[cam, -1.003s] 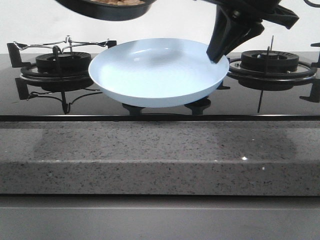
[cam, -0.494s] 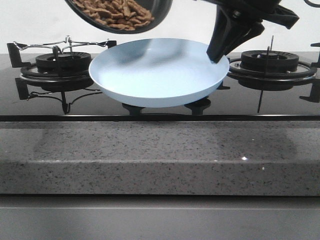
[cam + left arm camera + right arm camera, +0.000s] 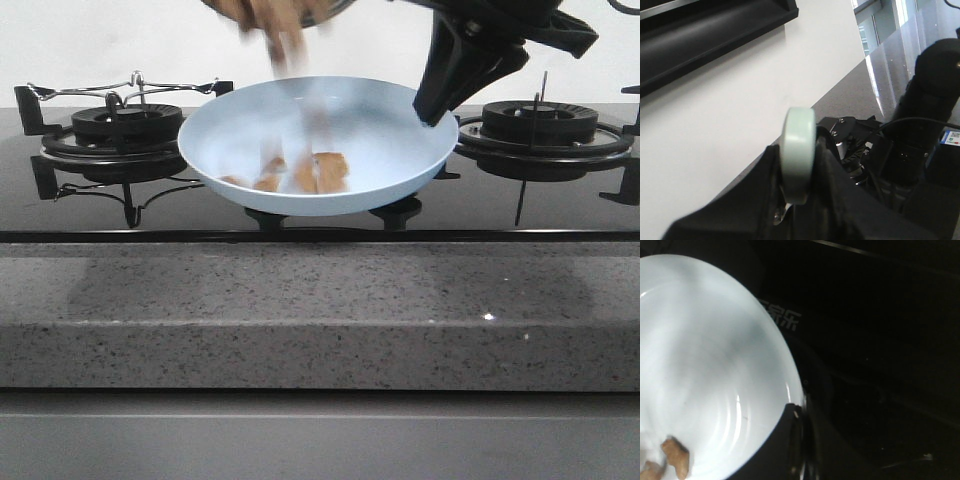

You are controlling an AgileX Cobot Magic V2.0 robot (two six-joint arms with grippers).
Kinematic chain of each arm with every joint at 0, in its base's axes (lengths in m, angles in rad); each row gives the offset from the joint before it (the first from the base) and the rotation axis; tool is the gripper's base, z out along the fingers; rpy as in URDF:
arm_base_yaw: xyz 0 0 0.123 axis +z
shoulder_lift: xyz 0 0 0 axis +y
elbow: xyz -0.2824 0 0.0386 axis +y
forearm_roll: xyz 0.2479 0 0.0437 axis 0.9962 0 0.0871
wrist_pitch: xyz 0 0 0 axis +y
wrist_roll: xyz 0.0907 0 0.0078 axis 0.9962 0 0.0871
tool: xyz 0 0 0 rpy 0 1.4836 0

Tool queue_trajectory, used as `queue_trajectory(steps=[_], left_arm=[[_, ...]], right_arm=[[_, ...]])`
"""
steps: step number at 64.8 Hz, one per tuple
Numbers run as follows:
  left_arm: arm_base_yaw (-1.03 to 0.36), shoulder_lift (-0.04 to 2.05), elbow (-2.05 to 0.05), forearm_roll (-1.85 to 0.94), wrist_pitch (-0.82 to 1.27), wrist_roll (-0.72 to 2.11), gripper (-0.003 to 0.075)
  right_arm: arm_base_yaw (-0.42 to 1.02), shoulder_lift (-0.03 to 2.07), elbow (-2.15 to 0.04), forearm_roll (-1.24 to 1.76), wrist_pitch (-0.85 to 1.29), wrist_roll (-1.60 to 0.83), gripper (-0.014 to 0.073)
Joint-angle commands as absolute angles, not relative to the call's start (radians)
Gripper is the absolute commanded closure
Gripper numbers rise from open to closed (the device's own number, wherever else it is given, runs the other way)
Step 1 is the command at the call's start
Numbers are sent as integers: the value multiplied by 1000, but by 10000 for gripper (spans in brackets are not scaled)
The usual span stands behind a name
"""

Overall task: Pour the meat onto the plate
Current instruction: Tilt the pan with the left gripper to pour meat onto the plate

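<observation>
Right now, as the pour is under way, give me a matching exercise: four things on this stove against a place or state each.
1. meat
2. plate
3. right claw
4. left claw

A. clamped on the pale pan handle
B. gripping a rim
C. falling and landing, blurred
D. pale blue, held between the two burners

Pairs: 1-C, 2-D, 3-B, 4-A

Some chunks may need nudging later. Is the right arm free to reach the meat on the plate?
Probably not: the right gripper is shut on the plate rim, steadying it. The meat lies close by, but letting go mid-pour seems unwise.
</observation>
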State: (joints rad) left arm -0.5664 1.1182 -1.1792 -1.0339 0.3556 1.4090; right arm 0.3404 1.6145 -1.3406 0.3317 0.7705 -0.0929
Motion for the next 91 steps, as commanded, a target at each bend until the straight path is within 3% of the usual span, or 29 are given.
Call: queue_trajectory(steps=[1, 10, 36, 48, 64, 72, 81, 91], left_arm=[[-634, 1092, -1211, -966, 207, 1411, 741], [-682, 1094, -1211, -910, 147, 1411, 741], [-648, 1095, -1211, -982, 124, 1342, 741], [-449, 1093, -1209, -1249, 194, 1304, 741], [23, 1135, -1177, -1713, 635, 1292, 741], [218, 1215, -1143, -1833, 764, 1140, 741], [329, 1329, -1138, -1863, 853, 1050, 741], [353, 1423, -1138, -1863, 868, 991, 741]], right_arm=[[340, 1563, -1366, 356, 722, -101, 663], [340, 1563, -1366, 356, 722, -101, 663], [340, 1563, -1366, 356, 722, -101, 663], [340, 1563, -1366, 356, 722, -101, 663], [340, 1563, -1366, 356, 722, -101, 663], [340, 1563, -1366, 356, 722, -101, 663], [340, 1563, -1366, 356, 722, -101, 663], [340, 1563, -1366, 356, 722, -101, 663]])
